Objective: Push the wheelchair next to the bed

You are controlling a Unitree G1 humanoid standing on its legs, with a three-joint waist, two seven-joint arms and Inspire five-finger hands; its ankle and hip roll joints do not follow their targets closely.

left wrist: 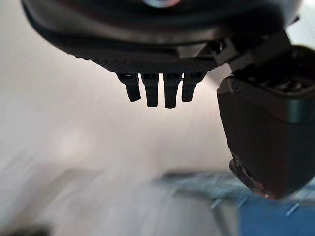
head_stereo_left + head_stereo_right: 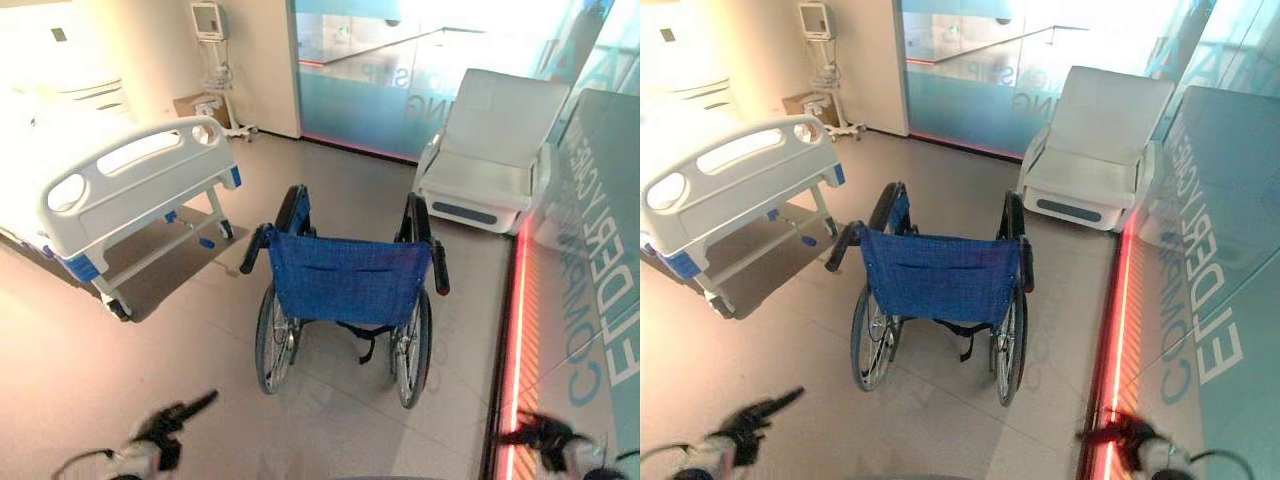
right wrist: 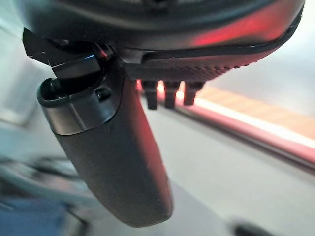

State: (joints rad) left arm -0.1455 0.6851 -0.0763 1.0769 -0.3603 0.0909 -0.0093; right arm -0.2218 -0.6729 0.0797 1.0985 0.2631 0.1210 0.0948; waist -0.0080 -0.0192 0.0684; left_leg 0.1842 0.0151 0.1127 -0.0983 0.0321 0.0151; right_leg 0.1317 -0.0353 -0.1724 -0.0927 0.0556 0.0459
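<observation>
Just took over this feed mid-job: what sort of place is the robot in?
Most likely a hospital room or a mock-up of one. A bed with a moulded footboard on castors stands at left, a blue wheelchair in the middle, a white recliner behind, and a monitor stand by the wall.

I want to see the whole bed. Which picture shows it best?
The left eye view: the bed shows its white footboard, blue corners and legs. The right eye view cuts off more of it at the side. The wrist views give only blur past each hand.
</observation>
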